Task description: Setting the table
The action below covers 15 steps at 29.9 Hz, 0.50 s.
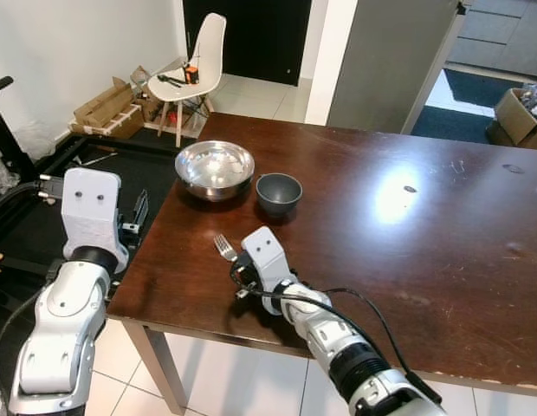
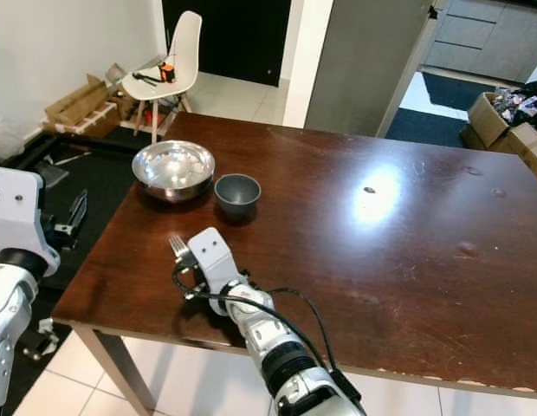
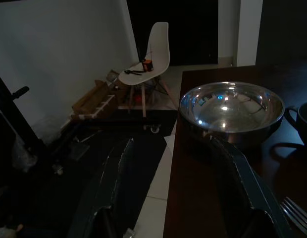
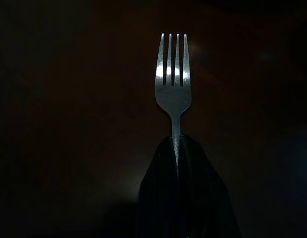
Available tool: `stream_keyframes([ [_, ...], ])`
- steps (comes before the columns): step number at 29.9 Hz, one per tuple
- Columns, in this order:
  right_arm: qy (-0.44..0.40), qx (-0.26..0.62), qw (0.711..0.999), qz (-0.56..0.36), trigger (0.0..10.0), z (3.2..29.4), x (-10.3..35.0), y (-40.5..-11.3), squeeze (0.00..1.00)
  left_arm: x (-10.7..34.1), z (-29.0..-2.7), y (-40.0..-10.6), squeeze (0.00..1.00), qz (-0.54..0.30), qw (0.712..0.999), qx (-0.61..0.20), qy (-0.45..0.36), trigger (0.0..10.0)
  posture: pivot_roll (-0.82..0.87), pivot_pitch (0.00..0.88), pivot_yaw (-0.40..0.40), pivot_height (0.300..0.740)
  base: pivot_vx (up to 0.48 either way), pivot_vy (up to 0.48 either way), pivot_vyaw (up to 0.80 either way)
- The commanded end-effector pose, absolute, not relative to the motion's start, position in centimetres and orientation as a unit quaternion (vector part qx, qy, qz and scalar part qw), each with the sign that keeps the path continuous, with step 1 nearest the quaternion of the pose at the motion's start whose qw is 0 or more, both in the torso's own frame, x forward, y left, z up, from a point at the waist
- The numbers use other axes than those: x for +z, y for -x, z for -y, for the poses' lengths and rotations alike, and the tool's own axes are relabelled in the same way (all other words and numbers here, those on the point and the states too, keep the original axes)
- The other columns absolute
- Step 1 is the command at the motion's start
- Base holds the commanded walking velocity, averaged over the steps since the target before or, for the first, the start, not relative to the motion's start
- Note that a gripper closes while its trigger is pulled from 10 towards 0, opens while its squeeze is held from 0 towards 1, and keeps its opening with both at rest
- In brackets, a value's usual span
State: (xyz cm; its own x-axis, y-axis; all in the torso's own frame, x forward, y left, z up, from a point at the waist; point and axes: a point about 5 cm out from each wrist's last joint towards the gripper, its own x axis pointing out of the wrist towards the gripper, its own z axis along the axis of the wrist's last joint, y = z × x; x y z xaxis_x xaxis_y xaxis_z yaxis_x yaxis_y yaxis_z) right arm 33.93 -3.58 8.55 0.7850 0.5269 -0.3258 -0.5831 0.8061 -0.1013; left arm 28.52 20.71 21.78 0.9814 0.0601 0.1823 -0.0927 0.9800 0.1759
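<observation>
Right wrist view: right hand (image 4: 177, 148) grips fork (image 4: 173, 84).

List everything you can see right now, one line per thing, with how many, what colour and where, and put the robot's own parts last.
Dark brown wooden table: one, dark brown, directly before the robot.
Shiny steel mixing bowl: one, silver, near the table's far left corner.
Small dark grey cup: one, dark grey, just right of the steel bowl.
Silver metal fork: one, silver, tines toward the bowl and cup, held over the table's left part.
White plastic chair: one, white, beyond the table, with small tools on its seat.
Cardboard boxes: several, brown, on the floor by the white wall.
Right gripper: one, black fingers, shut on the fork's handle.
Left gripper: one, black fingers, open, off the table's left edge.
</observation>
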Motion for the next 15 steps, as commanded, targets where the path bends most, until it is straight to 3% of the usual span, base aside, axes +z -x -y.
stream_keyframes([
  [1, 0.082, 0.279, 0.936, -0.199, 0.0, 5.1, 6.0, -32.9, 0.0, 21.2, -20.5, -28.7, 0.0, 0.075, 0.993, 0.035, -0.089, 10.0, 0.18, 0.036, 0.042, 0.74, 0.0, 0.0, 0.0],
  [5, 0.047, 0.298, 0.946, -0.122, 0.0, 5.0, 8.7, -33.1, 0.0, 20.9, -20.0, -28.8, 0.0, 0.072, 0.993, 0.03, -0.084, 10.0, 0.16, 0.024, 0.042, 0.74, 0.0, 0.0, 0.0],
  [6, 0.033, 0.3, 0.949, -0.087, 2.7, 5.1, 9.9, -33.1, 0.0, 20.7, -19.8, -28.9, 0.0, 0.07, 0.994, 0.026, -0.083, 10.0, 0.15, 0.022, 0.042, 0.74, 0.0, 0.0, 0.0],
  [7, 0.033, 0.3, 0.949, -0.087, 2.7, 5.1, 9.9, -33.1, 0.0, 20.7, -19.8, -28.9, 0.0, 0.07, 0.994, 0.026, -0.083, 10.0, 0.15, 0.022, 0.042, 0.74, 0.0, 0.0, 0.0],
  [8, 0.008, 0.294, 0.955, -0.038, 5.2, 5.4, 11.9, -32.9, 0.0, 20.4, -19.2, -28.9, 0.0, 0.067, 0.994, 0.016, -0.081, 10.0, 0.14, 0.017, 0.045, 0.74, 0.0, 0.0, 0.0],
  [9, -0.01, 0.283, 0.959, 0.005, 10.0, 5.9, 13.5, -32.6, 0.0, 20.0, -18.5, -28.9, 0.0, 0.063, 0.995, 0.005, -0.079, 10.0, 0.12, 0.011, 0.044, 0.74, 0.0, 0.0, 0.0],
  [15, -0.05, 0.223, 0.97, 0.084, 10.0, 8.1, 16.4, -30.9, 0.0, 18.4, -16.2, -28.4, 0.0, 0.042, 0.996, -0.034, -0.07, 10.0, 0.07, 0.004, 0.055, 0.74, 0.0, 0.0, 0.0],
])
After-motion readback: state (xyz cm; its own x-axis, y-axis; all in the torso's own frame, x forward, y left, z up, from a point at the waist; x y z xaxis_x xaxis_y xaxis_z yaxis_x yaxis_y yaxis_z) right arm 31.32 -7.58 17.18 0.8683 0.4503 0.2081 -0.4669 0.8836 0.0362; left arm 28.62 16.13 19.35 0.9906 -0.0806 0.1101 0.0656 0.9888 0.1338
